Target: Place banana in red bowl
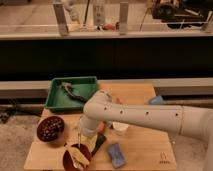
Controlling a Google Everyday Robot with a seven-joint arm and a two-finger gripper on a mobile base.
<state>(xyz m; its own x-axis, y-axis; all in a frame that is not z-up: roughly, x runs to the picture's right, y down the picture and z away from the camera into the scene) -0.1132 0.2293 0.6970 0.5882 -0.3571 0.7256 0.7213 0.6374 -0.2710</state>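
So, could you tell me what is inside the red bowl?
The banana lies in the red bowl, below the open gripper; the bowl's floor under it is hidden.

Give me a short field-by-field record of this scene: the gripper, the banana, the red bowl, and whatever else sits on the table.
gripper: open, pointing down just above the red bowl
banana: pale, lying inside the red bowl
red bowl: front edge of the wooden table, picture's left
maroon bowl: holds dark berries, beside the red bowl, further back
green tray: back left, a dark item inside
blue block: front, to the right of the red bowl in the picture
task state: banana appears to be in the bowl
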